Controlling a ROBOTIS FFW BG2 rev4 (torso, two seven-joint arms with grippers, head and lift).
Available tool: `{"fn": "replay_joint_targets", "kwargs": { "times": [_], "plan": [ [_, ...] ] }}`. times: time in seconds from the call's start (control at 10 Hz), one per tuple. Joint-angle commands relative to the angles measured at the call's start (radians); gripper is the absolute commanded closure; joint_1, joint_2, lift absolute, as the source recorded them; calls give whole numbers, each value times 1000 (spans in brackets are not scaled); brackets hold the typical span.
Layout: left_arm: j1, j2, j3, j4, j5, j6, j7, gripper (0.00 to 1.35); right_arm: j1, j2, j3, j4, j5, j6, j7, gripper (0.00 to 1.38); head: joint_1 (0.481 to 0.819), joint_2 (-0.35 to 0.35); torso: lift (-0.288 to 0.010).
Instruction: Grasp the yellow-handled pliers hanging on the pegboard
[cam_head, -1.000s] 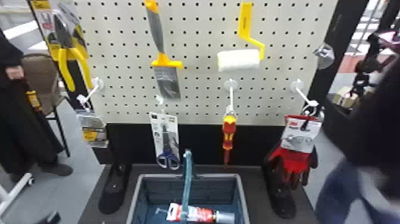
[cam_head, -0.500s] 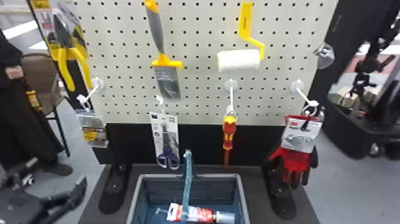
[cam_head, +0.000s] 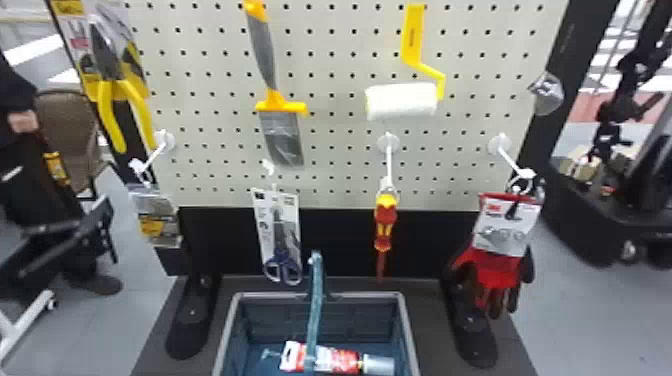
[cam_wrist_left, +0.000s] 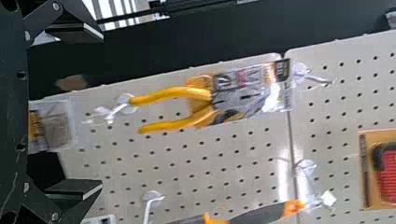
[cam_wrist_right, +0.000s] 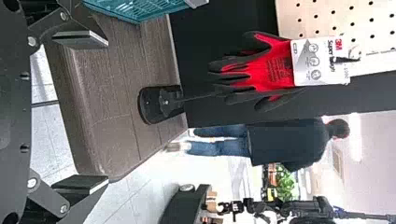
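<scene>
The yellow-handled pliers (cam_head: 120, 102) hang in a clear pack at the pegboard's top left corner, handles pointing down. In the left wrist view the pliers (cam_wrist_left: 187, 108) lie straight ahead of my left gripper (cam_wrist_left: 100, 111), well apart from it. Its two fingers stand wide open with nothing between them. From the head view my left gripper (cam_head: 87, 232) is low at the left, below the pliers and in front of the board's edge. My right gripper (cam_wrist_right: 105, 112) is open and empty, off to the right of the table near the red gloves (cam_wrist_right: 261, 70).
On the pegboard (cam_head: 340, 165) hang a scraper (cam_head: 272, 107), a paint roller (cam_head: 405, 92), scissors (cam_head: 277, 235), a screwdriver (cam_head: 384, 227), red gloves (cam_head: 495, 260) and a small pack (cam_head: 155, 217) on a white hook under the pliers. A blue basket (cam_head: 320, 320) stands below. A person (cam_head: 20, 150) stands at the left.
My left arm has come into the head view at the lower left and risen toward the pliers. A blurred passer-by at the right has left.
</scene>
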Motion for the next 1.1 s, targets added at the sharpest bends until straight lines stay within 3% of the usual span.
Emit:
{"fn": "replay_joint_targets", "kwargs": {
  "times": [0.0,0.3,0.4,0.6,0.7,0.9,1.0],
  "plan": [
    [-86,48,9,46,92,54,-3,194,-2,1,0,0,2,0,0,257,549,0,-100],
    [-251,137,30,97,166,178,-57,190,-2,7,0,0,3,0,0,257,549,0,-100],
    [-313,185,32,151,261,235,-84,190,-6,7,0,3,6,2,0,257,549,0,-100],
    [-427,292,36,218,301,361,-187,190,-21,7,9,13,6,2,1,257,549,0,-100],
    [-479,334,18,316,349,368,-247,190,-23,7,11,13,5,2,0,257,549,0,-100],
    [-545,366,13,385,338,385,-314,188,-27,7,12,15,6,2,0,257,549,0,-100],
    [-592,398,-31,483,392,382,-380,180,-30,7,12,18,6,0,0,257,549,0,-100]
  ]
}}
